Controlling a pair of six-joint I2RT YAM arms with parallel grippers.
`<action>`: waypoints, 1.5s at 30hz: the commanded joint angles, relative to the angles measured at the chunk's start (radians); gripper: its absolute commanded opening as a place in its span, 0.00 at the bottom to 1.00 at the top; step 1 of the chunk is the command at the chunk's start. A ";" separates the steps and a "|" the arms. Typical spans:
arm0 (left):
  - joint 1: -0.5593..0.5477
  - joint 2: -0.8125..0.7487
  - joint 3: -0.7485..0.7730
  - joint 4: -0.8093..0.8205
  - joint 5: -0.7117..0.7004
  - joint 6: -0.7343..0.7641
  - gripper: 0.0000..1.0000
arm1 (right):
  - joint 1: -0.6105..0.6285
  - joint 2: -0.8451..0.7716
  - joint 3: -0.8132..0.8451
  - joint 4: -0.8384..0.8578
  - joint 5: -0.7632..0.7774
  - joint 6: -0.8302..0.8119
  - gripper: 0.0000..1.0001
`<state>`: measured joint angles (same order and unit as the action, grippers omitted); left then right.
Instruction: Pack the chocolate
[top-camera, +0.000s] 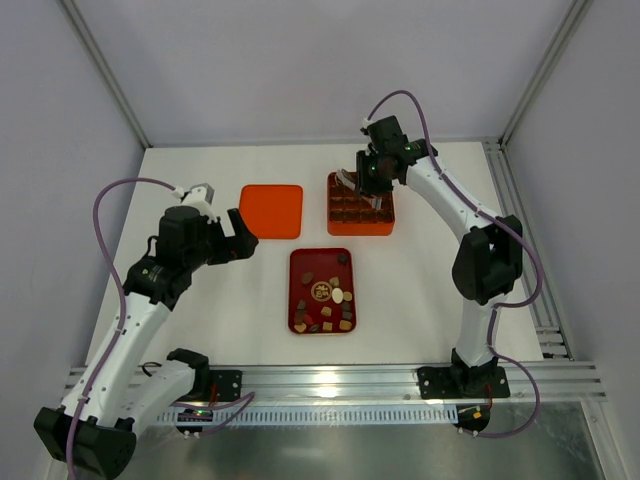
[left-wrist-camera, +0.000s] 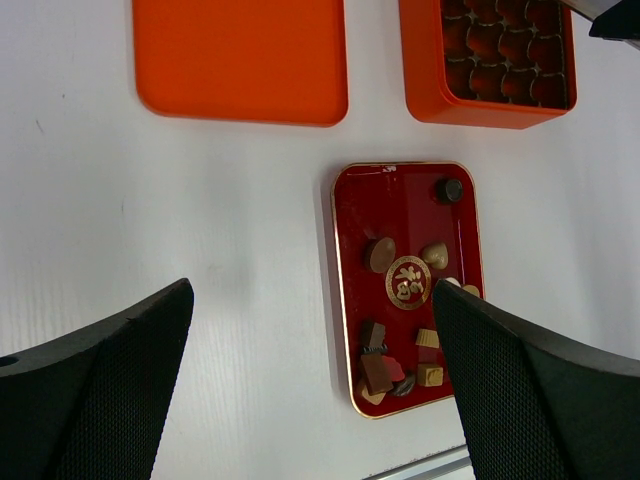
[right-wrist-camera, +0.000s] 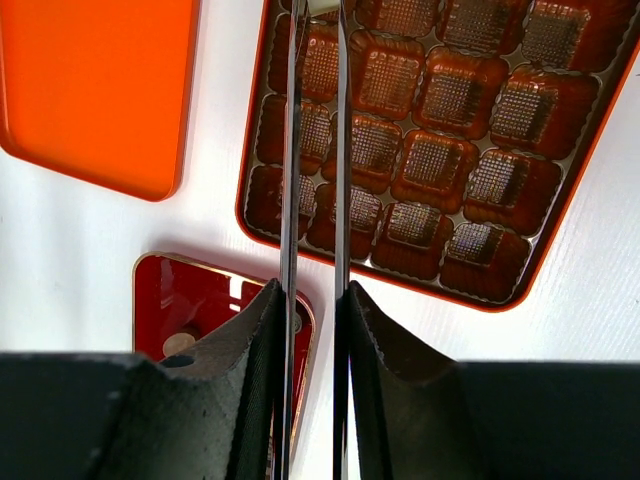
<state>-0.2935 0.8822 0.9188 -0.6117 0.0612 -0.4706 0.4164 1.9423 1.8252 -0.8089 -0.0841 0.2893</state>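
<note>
Chocolate pieces (left-wrist-camera: 379, 254) lie scattered in the red tray (left-wrist-camera: 400, 205), long axes mixed.

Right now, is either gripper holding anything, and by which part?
Right gripper pinches thin metal tweezers near their rear end, blades reaching over the orange box. Left gripper is open, holding nothing.

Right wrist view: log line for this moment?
right fingers: shut on tweezers, above orange box | left fingers: open, empty, beside red tray | chocolate: loose on red tray
</note>
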 joint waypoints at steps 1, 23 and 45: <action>0.002 0.001 0.006 0.006 0.002 0.000 1.00 | -0.004 0.000 0.022 0.043 0.006 -0.013 0.33; 0.002 -0.002 0.006 0.004 -0.001 0.001 1.00 | 0.044 -0.191 -0.047 0.004 -0.019 -0.019 0.43; 0.002 -0.006 0.006 0.004 0.008 0.000 1.00 | 0.496 -0.592 -0.667 0.134 0.079 0.248 0.43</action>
<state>-0.2935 0.8825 0.9188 -0.6121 0.0616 -0.4706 0.8898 1.3567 1.1599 -0.7498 -0.0395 0.4816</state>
